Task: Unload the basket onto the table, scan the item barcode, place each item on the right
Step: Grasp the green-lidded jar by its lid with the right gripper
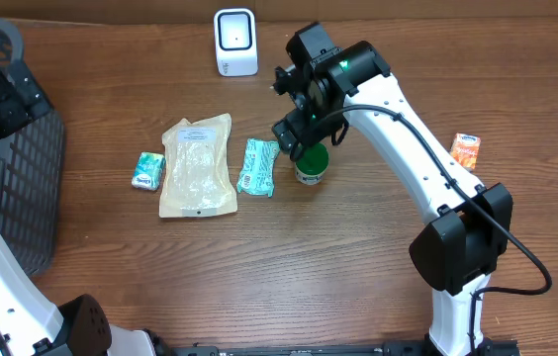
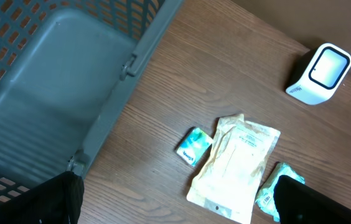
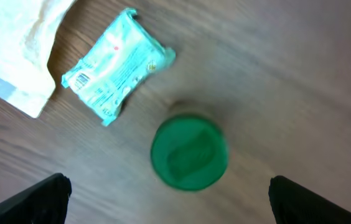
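A small white jar with a green lid (image 1: 311, 162) (image 3: 190, 152) stands upright on the wooden table. My right gripper (image 1: 297, 131) (image 3: 178, 208) hovers just above it, open wide, with the lid below its fingers and nothing touching. The white barcode scanner (image 1: 235, 42) (image 2: 320, 73) stands at the back of the table. Beside the jar lies a teal packet (image 1: 258, 166) (image 3: 117, 64) with its barcode facing up. My left gripper (image 1: 0, 101) (image 2: 182, 211) hangs open and empty at the far left, over the edge of the basket.
A grey mesh basket (image 1: 24, 188) (image 2: 51, 93) fills the left side. A beige pouch (image 1: 198, 165) (image 2: 236, 165) and a small teal packet (image 1: 147, 170) (image 2: 193, 147) lie left of centre. An orange packet (image 1: 465, 150) lies at the right.
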### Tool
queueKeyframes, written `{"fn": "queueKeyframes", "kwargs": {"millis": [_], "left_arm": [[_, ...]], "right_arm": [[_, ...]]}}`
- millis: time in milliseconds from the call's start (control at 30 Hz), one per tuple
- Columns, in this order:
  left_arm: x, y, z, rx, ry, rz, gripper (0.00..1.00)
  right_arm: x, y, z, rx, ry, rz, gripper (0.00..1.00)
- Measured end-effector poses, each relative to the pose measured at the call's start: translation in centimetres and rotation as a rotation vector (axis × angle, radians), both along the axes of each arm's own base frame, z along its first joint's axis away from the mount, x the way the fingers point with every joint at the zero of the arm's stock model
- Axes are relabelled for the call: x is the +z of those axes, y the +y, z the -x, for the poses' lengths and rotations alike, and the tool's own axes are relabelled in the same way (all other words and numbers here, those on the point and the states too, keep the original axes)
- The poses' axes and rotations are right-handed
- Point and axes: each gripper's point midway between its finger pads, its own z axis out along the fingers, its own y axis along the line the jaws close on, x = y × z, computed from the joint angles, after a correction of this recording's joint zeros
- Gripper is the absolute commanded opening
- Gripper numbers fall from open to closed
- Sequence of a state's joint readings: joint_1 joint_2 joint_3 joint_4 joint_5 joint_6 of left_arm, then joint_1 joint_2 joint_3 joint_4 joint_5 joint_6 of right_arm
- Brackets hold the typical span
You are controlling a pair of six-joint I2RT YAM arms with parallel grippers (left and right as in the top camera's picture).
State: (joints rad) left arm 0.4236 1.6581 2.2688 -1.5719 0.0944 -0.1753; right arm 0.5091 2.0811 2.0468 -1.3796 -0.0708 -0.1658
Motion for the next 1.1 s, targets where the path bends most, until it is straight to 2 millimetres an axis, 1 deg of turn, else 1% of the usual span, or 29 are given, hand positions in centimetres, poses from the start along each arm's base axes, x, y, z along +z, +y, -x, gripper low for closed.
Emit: {"fn": "queueKeyframes", "kwargs": {"millis": [100,133,233,367,500,533,700,833,1100], "left_arm": [[0.0,0.0,0.0,0.0,0.0,0.0,1.0],[0.0,0.0,0.0,0.0,0.0,0.0,1.0],[0.0,0.0,0.0,0.0,0.0,0.0,0.99],[0.0,0.0,0.0,0.0,0.0,0.0,0.99],[0.0,0.0,0.0,0.0,0.0,0.0,0.99],[0.0,0.0,0.0,0.0,0.0,0.0,0.99],[0.0,0.0,0.0,0.0,0.0,0.0,1.0],[0.0,0.0,0.0,0.0,0.0,0.0,0.99],[0.0,0.0,0.0,0.0,0.0,0.0,1.0]], "right_arm": [[-1.0,-0.3,0.4,-0.085,0.039,0.003,1.0],[-1.6,-0.4,0.6,-0.112,0.053,0.01,1.0],[-3.4,-0.8,0.3,-0.153,0.046,0.03,1.0],[-5.5,-1.6,0.2,-0.183,0.041,0.075,1.0],[-6.8,-2.0,-0.1,-0.179,0.025,0.093,1.0],[-7.1,-2.0,-0.1,-0.174,0.022,0.097,0.99],[-8.1,-2.2,0.0,-0.137,0.016,0.106,0.96],[-8.9,-2.6,0.4,-0.123,0.028,0.122,0.89],[-9.0,-2.5,0.1,-0.114,0.016,0.116,0.88]]}}
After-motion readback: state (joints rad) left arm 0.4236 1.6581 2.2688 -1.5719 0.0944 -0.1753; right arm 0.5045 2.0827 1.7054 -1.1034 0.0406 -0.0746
